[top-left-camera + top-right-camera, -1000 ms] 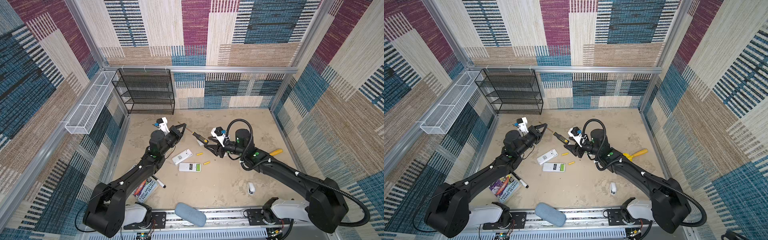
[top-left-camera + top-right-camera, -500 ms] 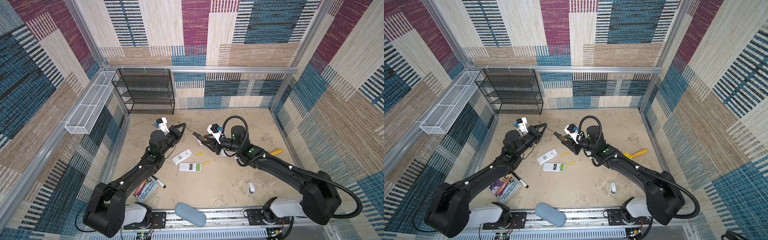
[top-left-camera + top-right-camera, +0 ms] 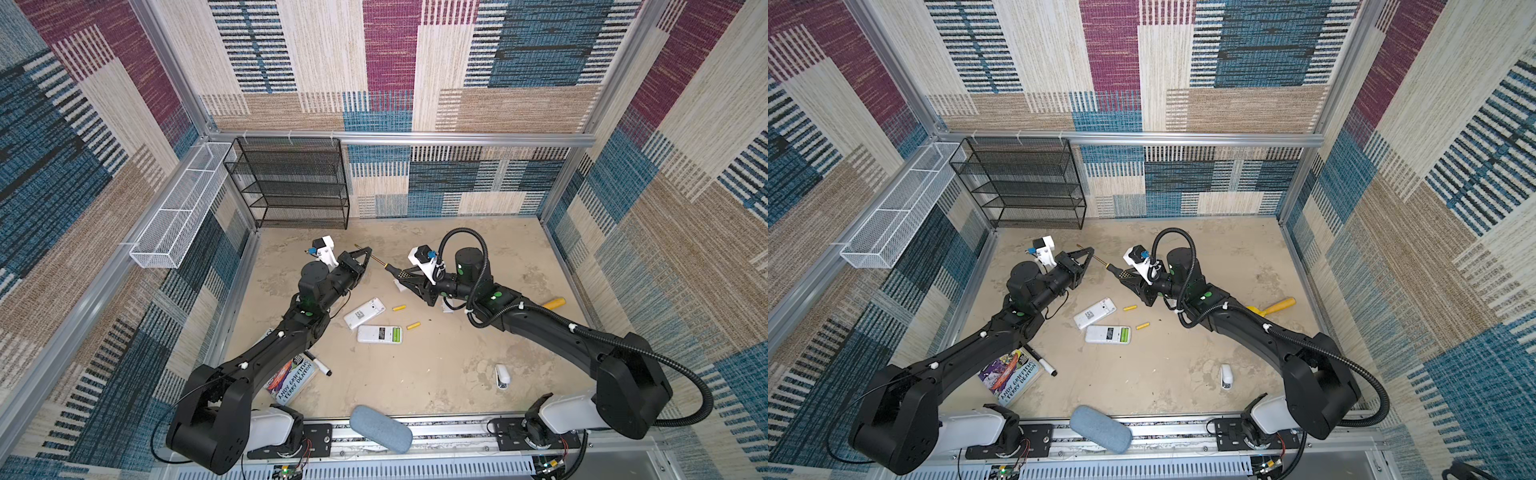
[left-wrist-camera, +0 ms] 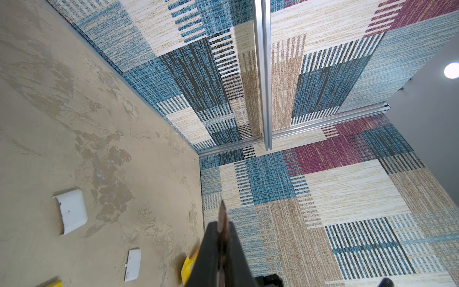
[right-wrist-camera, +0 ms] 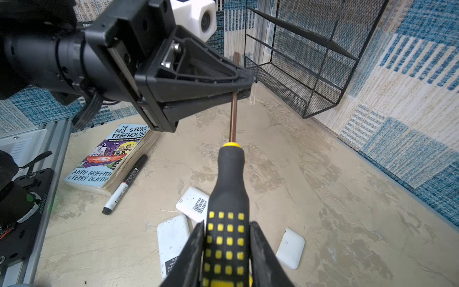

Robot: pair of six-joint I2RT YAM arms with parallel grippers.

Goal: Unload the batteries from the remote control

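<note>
Batteries (image 3: pixel 399 308): two lie loose on the floor (image 3: pixel 457 353), between one and three o'clock of the remote (image 3: pixel 374 333), long axes running eight to two o'clock. Two greenish ones sit inside it. Left gripper (image 5: pixel 246 83), nearly closed, pinches the screwdriver (image 5: pixel 229 179) shaft; right gripper (image 5: pixel 227 226) clamps its handle.

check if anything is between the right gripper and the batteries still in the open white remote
No cover: the green-yellow batteries lie exposed in the white remote. But the right gripper has its fingers around a black-and-yellow screwdriver.
</note>
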